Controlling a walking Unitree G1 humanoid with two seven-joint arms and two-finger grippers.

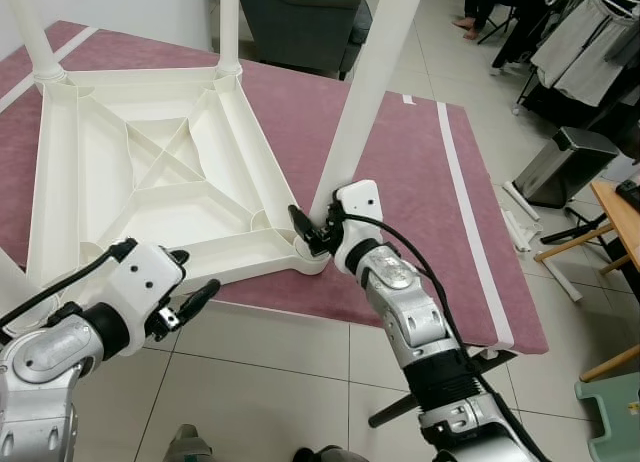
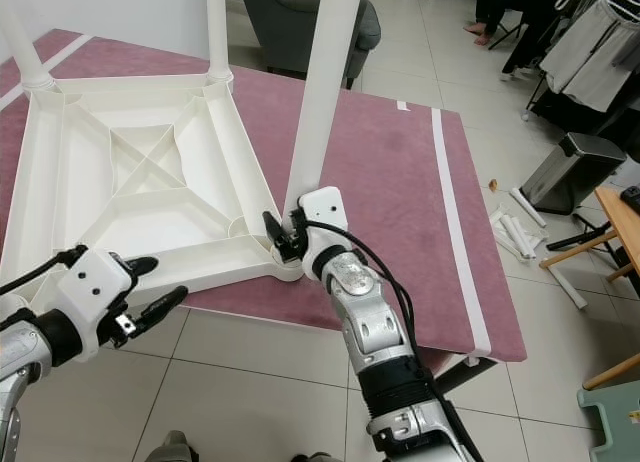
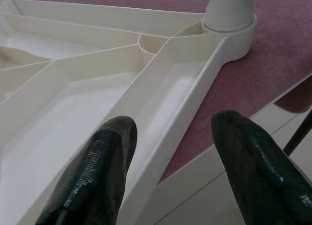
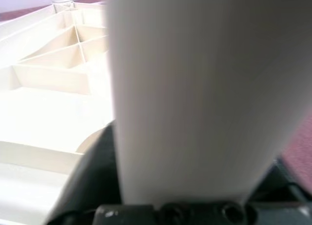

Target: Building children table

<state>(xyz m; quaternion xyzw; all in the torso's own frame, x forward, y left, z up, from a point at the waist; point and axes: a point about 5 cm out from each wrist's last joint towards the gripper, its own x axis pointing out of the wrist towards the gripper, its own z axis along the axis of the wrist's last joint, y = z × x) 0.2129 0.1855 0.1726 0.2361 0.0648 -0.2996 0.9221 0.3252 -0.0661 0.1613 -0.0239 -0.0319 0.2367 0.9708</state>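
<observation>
Left pincer (image 1: pixel 195 297) nearest, hovering over the tiled floor (image 1: pixel 280 372) just off the near edge of the white table top (image 1: pixel 150 172), forearm bent in from the robot's left, fingers (image 3: pixel 105 161) spread apart and holding nothing, pointing toward the near rim of the table top. Right arm reaches forward from lower right, elbow bent, wrist angled up to the near right corner of the table top. Right pincer (image 1: pixel 312 232) clenched around the base of the white table leg (image 1: pixel 365 82), right where it meets the corner socket; in the right wrist view the leg fills the gap between the black fingers. Leg stands tilted, leaning away to the right as it rises. Table top lies upside down, ribbed underside up, on the maroon mat (image 1: pixel 400 182) with white stripe (image 1: pixel 470 212) that covers a low platform. Two more white legs (image 1: pixel 35 32) stand upright in the far corners. Beyond: dark grey armchair (image 1: pixel 300 22), a person's feet (image 1: pixel 470 24) far back, clothes on a rack (image 1: pixel 590 42), grey bin (image 1: pixel 565 167) on the right.
</observation>
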